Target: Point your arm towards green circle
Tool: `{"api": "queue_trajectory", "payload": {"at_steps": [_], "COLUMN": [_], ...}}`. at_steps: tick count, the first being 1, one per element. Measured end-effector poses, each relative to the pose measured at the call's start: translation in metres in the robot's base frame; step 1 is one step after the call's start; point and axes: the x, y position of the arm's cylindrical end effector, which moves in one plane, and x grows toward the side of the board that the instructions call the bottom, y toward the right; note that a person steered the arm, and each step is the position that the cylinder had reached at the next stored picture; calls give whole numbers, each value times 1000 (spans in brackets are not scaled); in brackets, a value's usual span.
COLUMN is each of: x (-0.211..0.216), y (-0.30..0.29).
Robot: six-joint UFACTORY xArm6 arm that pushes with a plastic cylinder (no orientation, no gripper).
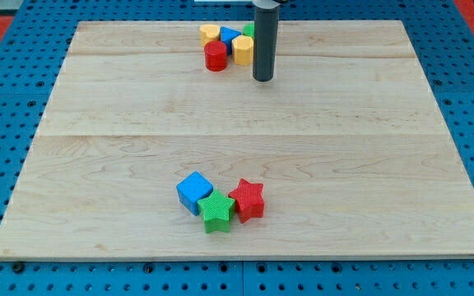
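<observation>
Three ribbed plastic blocks are sitting nearest the camera, touching in a tight cluster near the view's bottom: a blue cube, a red star and a green star. Beneath them, the pale wooden worktop, made of planks with visible grain, is lying on a blue perforated base. The smooth dark cylindrical rod is standing upright near the view's top, my tip resting on the wood just to the view's right of a second cluster. That cluster is gathering five pieces: a red cylinder, a yellow block of unclear shape, a yellow heart, a blue triangle partly hidden, and the green circle, only a sliver showing at the rod's left edge. The arm is carrying no jaws, so there is nothing released or clenched.
</observation>
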Motion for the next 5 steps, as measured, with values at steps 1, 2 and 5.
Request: {"api": "queue_trajectory", "payload": {"at_steps": [1, 2, 5], "x": [0, 0, -68], "y": [0, 0, 118]}}
